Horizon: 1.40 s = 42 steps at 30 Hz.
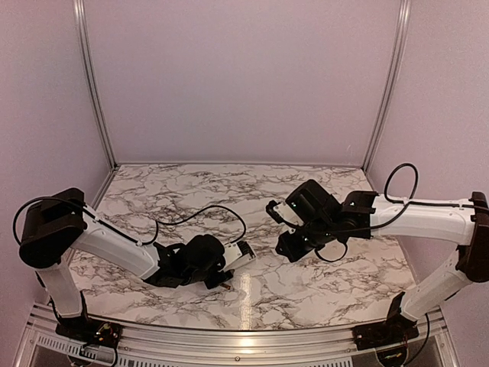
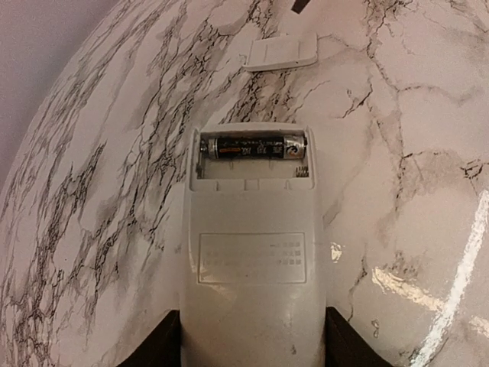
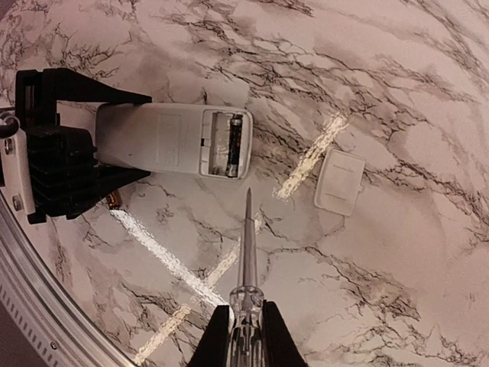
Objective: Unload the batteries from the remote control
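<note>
Your left gripper is clenched on the near end of the remote control, one dark finger on each long edge. The remote faces back-up, low at the marble table, though you can't tell from here whether it touches. In the left wrist view its open battery bay points to 12 o'clock. The dark battery lies crosswise in the far slot, with a metallic band showing at its right end. The slot nearer your fingers shows only pale plastic and metal contacts. The battery cover lies flat on the marble further out at 12 o'clock, apart from the remote. Over to your right gripper: it's grasping the screwdriver by its clear handle. The shaft runs to 12 o'clock in the right wrist view, and the tip stops just short of the remote's open end, not touching. In that view the remote lies crosswise with the bay at its 3 o'clock end and the cover near it, further toward 3 o'clock. At 7 o'clock of the remote, tucked beside the left gripper's lower finger, there's a glimpse of the gold-brown battery, mostly hidden. From the top camera, the right gripper sits at 2 o'clock of the left one, the two near each other.
</note>
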### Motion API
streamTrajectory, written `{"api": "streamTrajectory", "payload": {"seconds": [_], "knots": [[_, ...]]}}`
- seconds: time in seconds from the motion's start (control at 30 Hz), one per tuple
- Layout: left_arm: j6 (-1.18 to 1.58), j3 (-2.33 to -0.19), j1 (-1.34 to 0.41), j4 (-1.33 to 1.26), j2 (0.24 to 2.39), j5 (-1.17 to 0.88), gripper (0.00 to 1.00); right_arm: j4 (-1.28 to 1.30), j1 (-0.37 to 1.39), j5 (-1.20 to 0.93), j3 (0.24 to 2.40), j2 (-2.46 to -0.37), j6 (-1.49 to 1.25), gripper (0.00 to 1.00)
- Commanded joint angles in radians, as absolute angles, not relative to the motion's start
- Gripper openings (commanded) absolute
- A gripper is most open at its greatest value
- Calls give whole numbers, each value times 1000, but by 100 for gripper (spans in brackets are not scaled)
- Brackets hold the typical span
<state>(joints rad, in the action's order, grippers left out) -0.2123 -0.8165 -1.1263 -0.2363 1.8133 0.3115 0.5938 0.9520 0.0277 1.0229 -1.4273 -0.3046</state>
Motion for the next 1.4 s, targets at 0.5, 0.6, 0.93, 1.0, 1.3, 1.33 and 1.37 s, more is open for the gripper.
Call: {"api": "streamTrajectory", "payload": {"seconds": [0.5,0.6,0.93,1.0,1.3,1.33,1.37], "knots": [[-282,-724,-1140,-597,1807,564,0,554,1043,125,1113,-1443,-318,0],[-281,-733,-1150,-583,1798,563,0,546,1046,129,1118,-1448,-309,0],[-245,-757,-1163,-453,1731,507,0,508,1056,130,1125,-1431,-290,0],[-251,-767,-1176,-445,1737,535,0,505,1058,134,1128,-1434,-292,0],[-258,-818,-1205,-401,1784,588,0,515,1059,209,1156,-1463,-297,0],[-258,-818,-1206,-399,1783,590,0,520,1059,219,1161,-1474,-297,0],[-257,-820,-1206,-399,1784,591,0,525,1058,227,1166,-1483,-298,0]]}}
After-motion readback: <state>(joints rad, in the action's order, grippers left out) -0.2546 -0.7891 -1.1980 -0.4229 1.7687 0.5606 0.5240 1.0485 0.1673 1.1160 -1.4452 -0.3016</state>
